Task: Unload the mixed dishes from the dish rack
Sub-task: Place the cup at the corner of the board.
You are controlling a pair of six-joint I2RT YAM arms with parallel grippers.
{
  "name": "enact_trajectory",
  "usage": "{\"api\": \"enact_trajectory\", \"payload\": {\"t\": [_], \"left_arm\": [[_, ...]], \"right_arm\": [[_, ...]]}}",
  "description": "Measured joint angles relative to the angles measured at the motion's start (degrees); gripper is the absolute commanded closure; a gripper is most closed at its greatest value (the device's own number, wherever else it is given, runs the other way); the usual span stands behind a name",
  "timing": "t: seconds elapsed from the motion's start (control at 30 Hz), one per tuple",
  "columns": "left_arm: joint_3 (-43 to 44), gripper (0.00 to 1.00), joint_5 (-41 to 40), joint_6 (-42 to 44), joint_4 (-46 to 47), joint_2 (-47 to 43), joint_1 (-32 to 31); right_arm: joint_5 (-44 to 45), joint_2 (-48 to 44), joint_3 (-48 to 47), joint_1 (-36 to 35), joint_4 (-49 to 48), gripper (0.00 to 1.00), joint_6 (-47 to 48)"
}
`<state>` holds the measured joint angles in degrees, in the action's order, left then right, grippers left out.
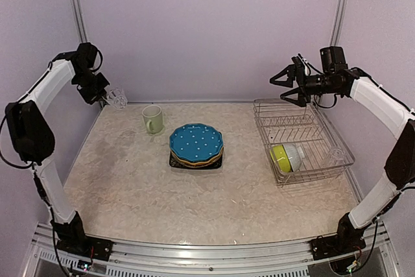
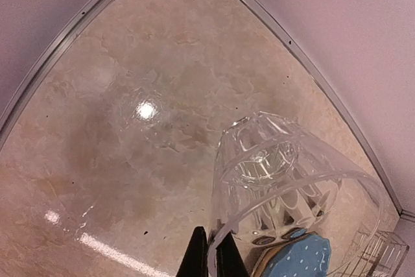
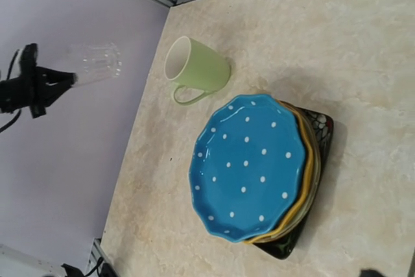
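Note:
My left gripper [image 1: 104, 94] is shut on the rim of a clear glass [image 1: 117, 98], held above the table's far left corner; the left wrist view shows the glass [image 2: 285, 173] pinched between my fingers [image 2: 194, 257]. My right gripper [image 1: 285, 86] is open and empty, high above the far left corner of the dish rack [image 1: 324, 121]. In the rack lie a lime bowl [image 1: 279, 157] nested with a white bowl [image 1: 295, 155], and a second clear glass [image 1: 335, 156]. The rack's prongs hold no plates.
A pale green mug [image 1: 153, 119] stands at the back of the table. In the middle, the blue dotted plate [image 3: 249, 167] tops a stack of the orange plate [image 3: 305, 186], a pale plate rim [image 3: 315, 180] and the black square plate [image 3: 322, 128].

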<state>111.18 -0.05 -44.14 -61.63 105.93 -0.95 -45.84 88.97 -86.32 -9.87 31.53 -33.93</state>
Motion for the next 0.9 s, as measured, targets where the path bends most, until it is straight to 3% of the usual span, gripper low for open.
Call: {"api": "enact_trajectory", "payload": {"t": [0.37,0.9], "left_arm": [[6.23,1.00,-1.90,-3.54,-4.50,13.29,-0.02],[11.30,1.00,-1.66,-4.09,-4.61,22.73,-1.14]], "right_arm": [[1.07,0.00,0.87,0.37,0.24,0.01,0.00],[2.23,-0.39,1.03,0.66,1.09,0.01,0.17]]}}
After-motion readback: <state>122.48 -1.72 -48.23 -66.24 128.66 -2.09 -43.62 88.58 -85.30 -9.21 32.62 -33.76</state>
